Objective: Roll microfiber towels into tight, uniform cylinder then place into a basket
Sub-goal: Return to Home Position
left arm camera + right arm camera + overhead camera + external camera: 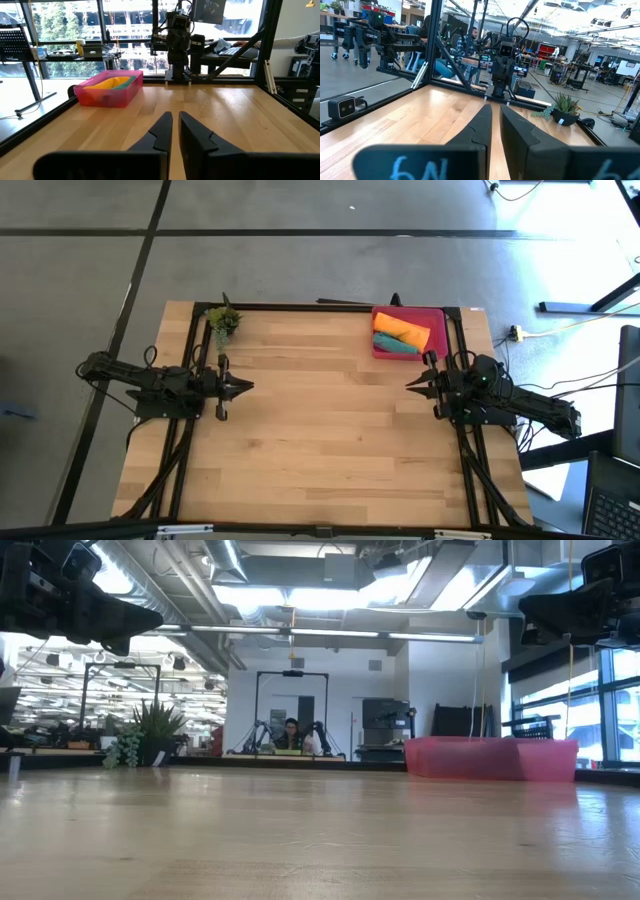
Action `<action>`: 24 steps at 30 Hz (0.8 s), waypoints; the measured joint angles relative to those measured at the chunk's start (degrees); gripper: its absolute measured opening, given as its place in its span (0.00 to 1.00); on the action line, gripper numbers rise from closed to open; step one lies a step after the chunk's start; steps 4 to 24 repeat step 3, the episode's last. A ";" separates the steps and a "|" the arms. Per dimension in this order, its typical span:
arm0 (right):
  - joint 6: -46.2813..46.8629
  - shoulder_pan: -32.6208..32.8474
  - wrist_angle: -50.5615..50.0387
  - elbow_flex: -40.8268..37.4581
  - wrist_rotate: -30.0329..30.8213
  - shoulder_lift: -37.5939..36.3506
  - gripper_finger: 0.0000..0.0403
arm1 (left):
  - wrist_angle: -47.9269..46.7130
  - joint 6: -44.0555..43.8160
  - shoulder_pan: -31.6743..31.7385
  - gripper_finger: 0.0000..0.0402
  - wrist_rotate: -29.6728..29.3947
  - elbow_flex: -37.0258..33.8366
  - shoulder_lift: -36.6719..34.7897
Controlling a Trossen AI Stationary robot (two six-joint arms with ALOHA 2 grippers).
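The pink-red basket (440, 315) stands at the table's far right, also seen as the pink basket (107, 95) and the basket (490, 758). Two rolled towels lie in it: the orange towel (402, 328) toward the far side and the teal towel (395, 345) beside it on the near side; the orange roll (106, 84) and teal roll (126, 81) show over its rim. My left gripper (250, 387) hovers level above the table's left part, fingers (165, 125) close together, holding nothing. My right gripper (408, 385) hovers level at the right, just near of the basket, fingers (482, 117) close together, holding nothing.
A small potted plant (224, 320) stands at the far left corner. A dark frame (300, 307) runs along the table's edges. The bare wooden top (330, 440) stretches between the two arms. Beyond the table a person sits at a desk (290, 735).
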 joint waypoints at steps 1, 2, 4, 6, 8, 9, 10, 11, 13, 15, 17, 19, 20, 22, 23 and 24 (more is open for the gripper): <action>0.00 0.02 -0.02 0.00 0.00 0.00 0.10 | 0.00 0.00 0.00 0.05 -0.01 0.00 0.00; 0.00 0.00 0.00 0.00 0.00 0.01 0.10 | 0.00 0.00 0.00 0.05 -0.01 0.00 -0.01; 0.00 0.02 0.00 0.00 0.00 0.02 0.10 | 0.00 0.01 0.00 0.04 -0.01 0.00 -0.01; 0.00 0.02 0.00 0.00 0.00 0.02 0.10 | 0.00 0.01 0.00 0.04 -0.01 0.00 -0.01; 0.00 0.02 0.00 0.00 0.00 0.02 0.10 | 0.00 0.01 0.00 0.04 -0.01 0.00 -0.01; 0.00 0.02 0.00 0.00 0.00 0.02 0.10 | 0.00 0.01 0.00 0.04 -0.01 0.00 -0.01; 0.00 0.02 0.00 0.00 0.00 0.02 0.10 | 0.00 0.01 0.00 0.04 -0.01 0.00 -0.01; 0.00 0.02 0.00 0.00 0.00 0.02 0.10 | 0.00 0.01 0.00 0.04 -0.01 0.00 -0.01; 0.00 0.02 0.00 0.00 0.00 0.02 0.10 | 0.00 0.01 0.00 0.04 -0.01 0.00 -0.01; 0.00 0.02 0.00 0.00 0.00 0.02 0.10 | 0.00 0.01 0.00 0.04 -0.01 0.00 -0.01; 0.00 0.02 0.00 0.00 0.00 0.02 0.10 | 0.00 0.01 0.00 0.04 -0.01 0.00 -0.01; 0.00 0.02 0.00 0.00 0.00 0.02 0.10 | 0.00 0.01 0.00 0.04 -0.01 0.00 -0.01; 0.00 0.02 0.00 0.00 0.00 0.02 0.10 | 0.00 0.01 0.00 0.04 -0.01 0.00 -0.01; 0.00 0.02 0.00 0.00 0.00 0.02 0.10 | 0.00 0.01 0.00 0.04 -0.01 0.00 -0.01; 0.00 0.02 0.00 0.00 0.00 0.02 0.10 | 0.00 0.01 0.00 0.04 -0.01 0.00 -0.01; 0.00 0.02 0.00 0.00 0.00 0.02 0.10 | 0.00 0.01 0.00 0.04 -0.01 0.00 -0.01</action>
